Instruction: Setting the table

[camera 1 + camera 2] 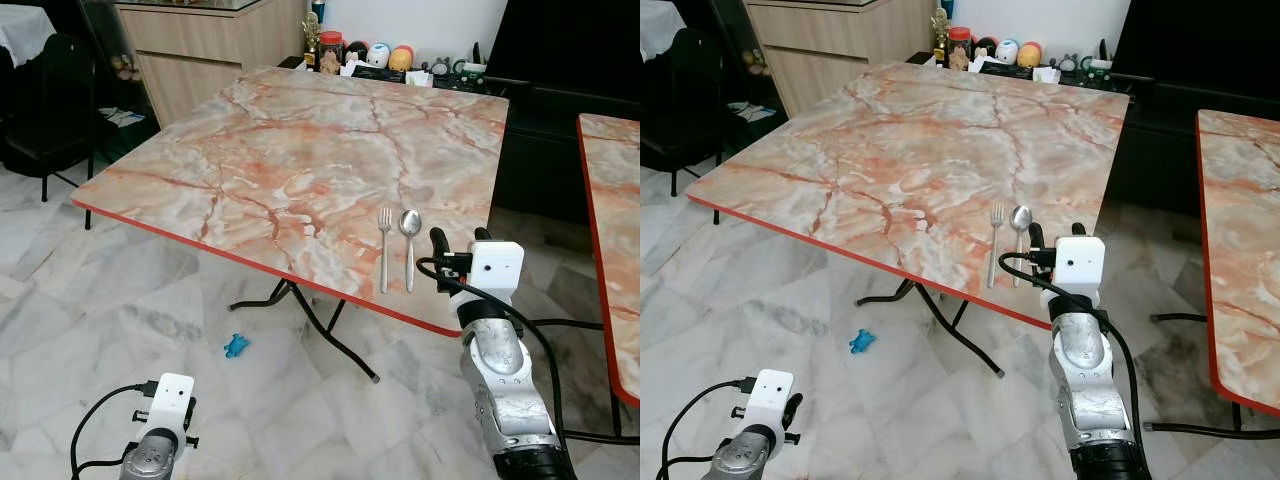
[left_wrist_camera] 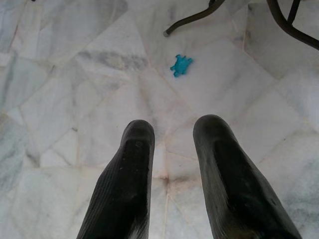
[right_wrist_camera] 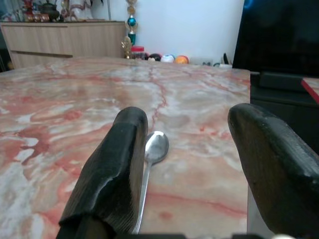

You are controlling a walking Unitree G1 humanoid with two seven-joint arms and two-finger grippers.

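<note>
Spoon and fork down on the marble table, right gripper right behind them.
We see the right gripper (image 1: pixel 456 238) fingers spread, empty, at the table (image 1: pixel 300 150) edge; spoon (image 1: pixel 410 240) just ahead of its left finger, fork (image 1: pixel 384 245) beside that. Left gripper (image 2: pixel 172 174) spread, low over floor, blue toy (image 2: pixel 181 65) ahead.

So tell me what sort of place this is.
Most likely the dining area of a home. A marble-patterned folding table with a red edge holds a fork and spoon laid side by side, a wooden sideboard stands behind it, and the floor is marble tile.
</note>
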